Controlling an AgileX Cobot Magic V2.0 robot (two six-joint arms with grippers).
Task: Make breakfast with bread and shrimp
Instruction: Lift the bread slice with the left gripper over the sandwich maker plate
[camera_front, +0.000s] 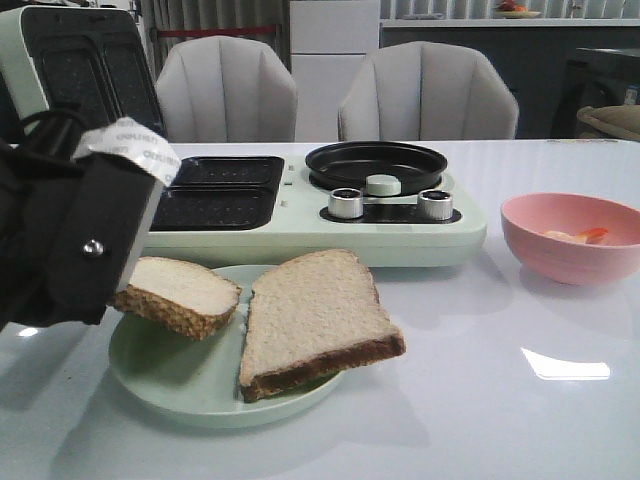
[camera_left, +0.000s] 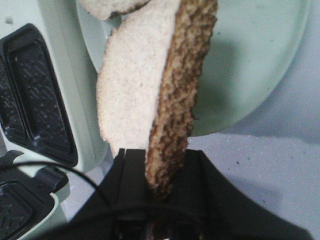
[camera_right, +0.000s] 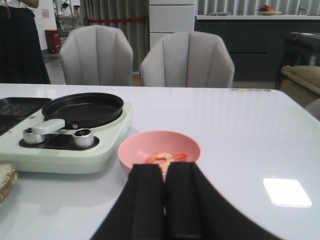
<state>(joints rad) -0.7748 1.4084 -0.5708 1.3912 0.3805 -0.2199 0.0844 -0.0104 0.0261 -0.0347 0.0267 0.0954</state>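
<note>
White table (camera_front: 480, 400), my left gripper (camera_left: 157, 172) pinching a bread slice (camera_front: 180, 293) over the plate's (camera_front: 150, 375) left edge, my right gripper (camera_right: 165, 172) pressed together near the shrimp (camera_right: 167, 158).

My front camera sat low at the table edge, facing forward across the green plate (camera_front: 190, 390) toward the breakfast maker (camera_front: 330, 225) and chairs. My left wrist camera looked steeply down, very close over the held bread slice (camera_left: 150, 95) and that plate (camera_left: 260, 60). My right wrist camera looked level over the pink bowl (camera_right: 159, 152), sharing the frying pan (camera_right: 82, 107) with the front view.
</note>
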